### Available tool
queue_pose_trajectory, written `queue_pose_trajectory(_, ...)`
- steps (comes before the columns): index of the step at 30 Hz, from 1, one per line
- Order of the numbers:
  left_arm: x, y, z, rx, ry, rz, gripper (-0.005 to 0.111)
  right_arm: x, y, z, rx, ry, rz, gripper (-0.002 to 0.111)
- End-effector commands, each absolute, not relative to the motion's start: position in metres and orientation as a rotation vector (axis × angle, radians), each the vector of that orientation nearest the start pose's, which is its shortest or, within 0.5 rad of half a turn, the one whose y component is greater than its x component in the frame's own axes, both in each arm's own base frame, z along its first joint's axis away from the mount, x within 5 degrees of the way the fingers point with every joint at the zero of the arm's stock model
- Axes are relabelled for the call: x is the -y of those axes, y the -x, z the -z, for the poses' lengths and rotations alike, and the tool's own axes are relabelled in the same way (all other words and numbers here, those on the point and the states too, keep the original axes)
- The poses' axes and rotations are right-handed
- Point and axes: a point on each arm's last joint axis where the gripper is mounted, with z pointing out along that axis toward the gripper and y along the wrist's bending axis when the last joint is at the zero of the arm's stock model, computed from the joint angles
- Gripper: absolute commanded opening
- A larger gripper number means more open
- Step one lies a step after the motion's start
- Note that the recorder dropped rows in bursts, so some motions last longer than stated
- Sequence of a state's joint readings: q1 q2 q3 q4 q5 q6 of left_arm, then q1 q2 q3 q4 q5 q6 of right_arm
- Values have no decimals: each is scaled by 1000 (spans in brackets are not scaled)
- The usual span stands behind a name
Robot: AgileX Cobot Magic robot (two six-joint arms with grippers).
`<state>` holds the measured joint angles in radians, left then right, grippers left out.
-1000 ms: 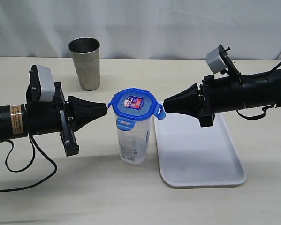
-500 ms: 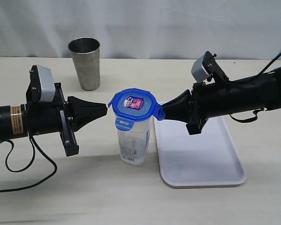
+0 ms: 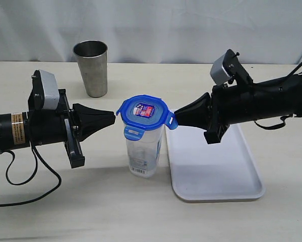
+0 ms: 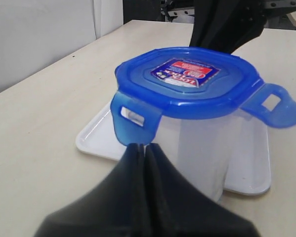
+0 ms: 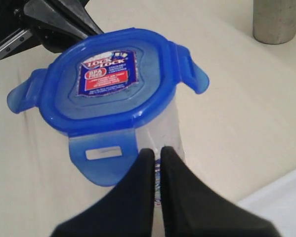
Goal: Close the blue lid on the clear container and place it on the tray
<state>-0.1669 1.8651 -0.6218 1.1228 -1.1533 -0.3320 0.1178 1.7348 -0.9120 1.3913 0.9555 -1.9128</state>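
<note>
We see the clear container (image 3: 143, 154) standing upright on the bench (image 3: 90, 201), just beside the near-left corner of the tray (image 3: 216, 176) and not on it. The blue lid (image 3: 143, 112) sits on its mouth. Its front clip tab hangs down and its side tabs stick outward.

The container stands between our two claws, which point at each other level with the lid. The left claw (image 3: 113, 119) is closed and empty, its tip just short of the lid's left edge. In the left wrist view its tip (image 4: 143, 148) lies just under one clip tab. The right claw (image 3: 177, 115) is also closed and grips nothing. Its tip is at the lid's right tab, perhaps touching it, though we cannot be sure from this angle. The right arm reaches over the tray's far end.

A steel tumbler (image 3: 91, 68) stands upright well behind the left claw, apart from the container. A black cable (image 3: 19, 176) loops on the bench under the left arm.
</note>
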Motion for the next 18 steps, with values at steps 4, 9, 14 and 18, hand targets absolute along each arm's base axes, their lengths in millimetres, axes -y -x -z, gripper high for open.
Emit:
queue_pose_trajectory(4,124,-272,-143,-1519,-1053,806,0,-110,-298,-201,-1918,1149,-914,4)
queue_pose_trajectory(9,124,-272,-143,-1515,-1051,809,0,-109,-297,-204,-1912,1152,-909,4)
queue_pose_trajectory(14,124,-272,-143,-1518,-1052,806,0,-109,-297,-204,-1912,1152,-909,4)
queue_pose_trajectory(18,124,-272,-142,-1527,-1055,799,0,-109,-298,-204,-1916,1149,-901,4)
